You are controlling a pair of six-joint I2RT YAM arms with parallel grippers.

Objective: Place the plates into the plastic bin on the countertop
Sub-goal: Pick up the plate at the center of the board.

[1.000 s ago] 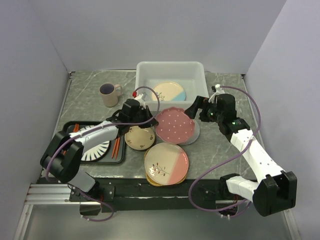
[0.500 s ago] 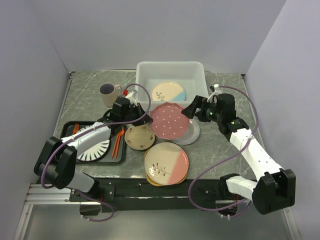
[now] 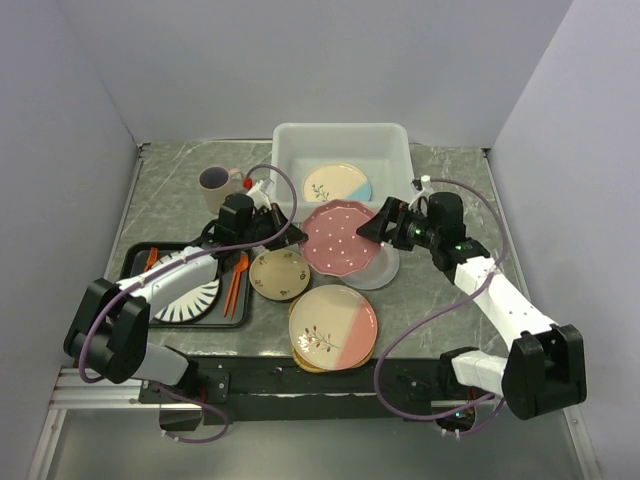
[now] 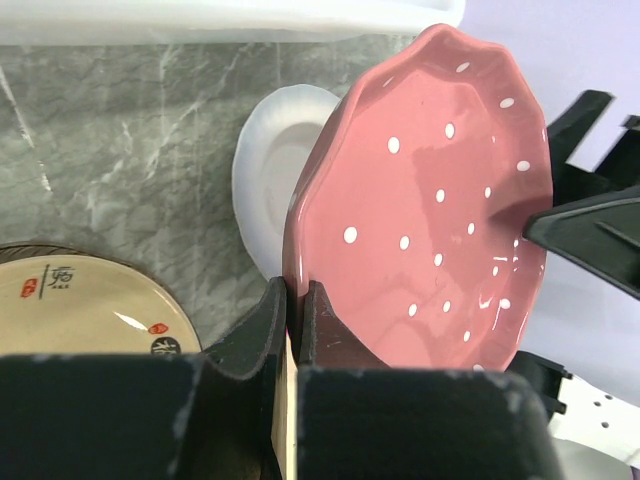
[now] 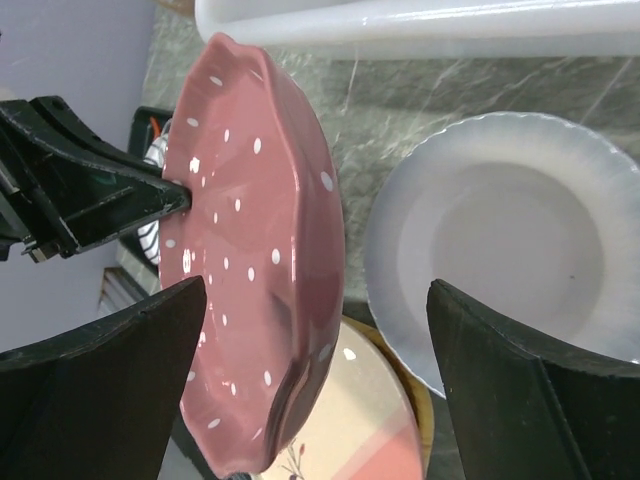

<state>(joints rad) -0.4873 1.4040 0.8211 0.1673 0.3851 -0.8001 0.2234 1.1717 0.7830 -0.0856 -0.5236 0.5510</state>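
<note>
Pinching the pink dotted plate (image 3: 340, 238) by its scalloped rim with the left gripper (image 4: 293, 300), fingers (image 4: 255, 330) closed tight on the edge, parted only by the thickness of the rim. Holding it raised and tilted just in front of the near wall of the plastic bin (image 3: 290, 150), outside it and not over its opening. Gripped on the side turned away from the right gripper (image 5: 315, 300). Spread wide with that right gripper, one of its fingers (image 5: 110, 380) to each side of the plate's opposite edge, nothing clamped; cannot tell whether either finger touches the plate.

Under the pink plate, in front of the bin's right half: a plain white plate (image 5: 500, 230), flat on the countertop (image 3: 170, 200). Inside the bin, flat on its floor: a cream-and-blue plate (image 3: 338, 184). Farther out from the bin's near wall: a small tan plate (image 3: 279, 273), then a cream-and-pink plate (image 3: 332, 320) on top of a stack. Just off the bin's left end: a mug (image 3: 215, 182). In front of the bin and well to its left: a black tray (image 3: 133, 262) with a striped plate (image 3: 190, 298) and orange sticks (image 3: 232, 285).
</note>
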